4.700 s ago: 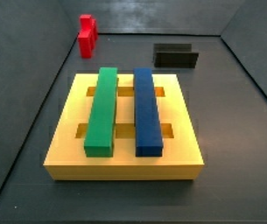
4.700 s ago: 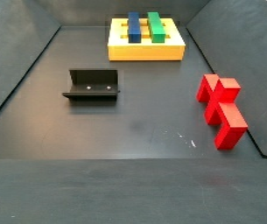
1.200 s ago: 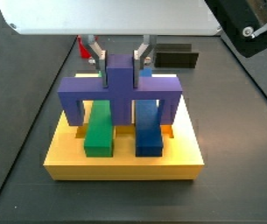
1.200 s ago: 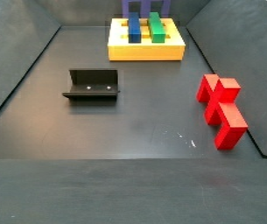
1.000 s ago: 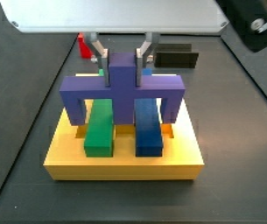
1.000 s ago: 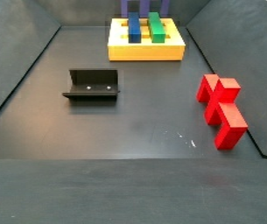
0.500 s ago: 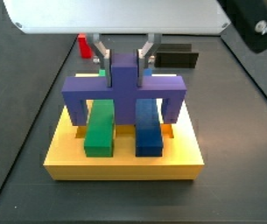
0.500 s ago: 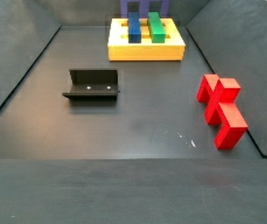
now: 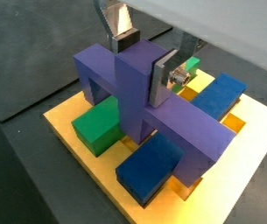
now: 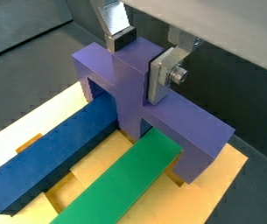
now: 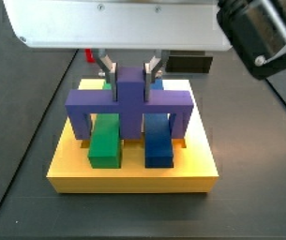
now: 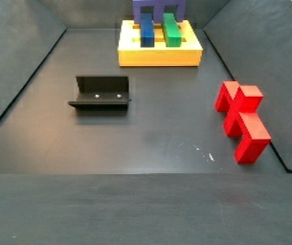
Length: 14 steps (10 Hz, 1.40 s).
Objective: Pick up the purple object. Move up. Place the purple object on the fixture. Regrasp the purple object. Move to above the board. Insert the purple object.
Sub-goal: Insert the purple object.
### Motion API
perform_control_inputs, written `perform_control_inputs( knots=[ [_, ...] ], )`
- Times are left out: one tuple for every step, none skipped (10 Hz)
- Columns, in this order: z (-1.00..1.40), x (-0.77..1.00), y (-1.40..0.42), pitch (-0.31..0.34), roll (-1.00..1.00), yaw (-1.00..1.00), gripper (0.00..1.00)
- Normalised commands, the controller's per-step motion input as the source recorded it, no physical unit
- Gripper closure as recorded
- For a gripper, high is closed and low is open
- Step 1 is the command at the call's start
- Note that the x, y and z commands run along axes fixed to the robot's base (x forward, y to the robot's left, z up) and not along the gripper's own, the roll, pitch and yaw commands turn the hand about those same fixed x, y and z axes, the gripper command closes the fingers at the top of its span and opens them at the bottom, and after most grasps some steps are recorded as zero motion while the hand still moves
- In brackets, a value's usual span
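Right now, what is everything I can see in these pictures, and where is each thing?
Board: one, yellow, on the floor at one end.
Green bar: one, lying in the board.
Blue bar: one, lying in the board beside the green bar.
Purple object: one, straddling both bars, held over the board.
Red object: one, on the floor near a wall.
Fixture: one, dark, on the floor.
Gripper: one, silver fingers clamped on the purple object's upright stem.

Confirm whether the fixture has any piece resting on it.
No: in a side view the fixture stands bare while the gripper holds the purple object over the board.
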Motion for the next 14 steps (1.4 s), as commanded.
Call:
perform_control_inputs(
  knots=[
    [-0.27, 0.02, -0.15, -0.046, 0.12, 0.0, 1.0],
    [-0.19, 0.09, -0.14, -0.024, 0.1, 0.0, 1.0],
    [-0.13, 0.15, -0.12, 0.0, 0.06, 0.0, 1.0],
    [-0.14, 0.12, -0.02, -0.007, 0.02, 0.0, 1.0],
    [-0.14, 0.1, 0.0, 0.0, 0.0, -0.05, 1.0],
    [-0.11, 0.03, 0.0, 0.0, 0.0, -0.04, 1.0],
    [-0.07, 0.0, 0.0, 0.0, 0.0, -0.03, 1.0],
    [0.0, 0.0, 0.0, 0.0, 0.05, 0.0, 1.0],
    [0.0, 0.08, 0.0, 0.016, 0.11, 0.0, 1.0],
    [0.0, 0.12, 0.0, 0.037, 0.18, 0.0, 1.0],
    [0.0, 0.17, 0.0, 0.053, 0.18, 0.0, 1.0],
    [-0.01, 0.15, 0.05, 0.027, 0.08, -0.01, 1.0],
    [-0.26, 0.0, 0.0, -0.026, 0.02, 0.0, 1.0],
    [-0.33, -0.01, 0.0, -0.069, 0.0, -0.01, 1.0]
  ],
)
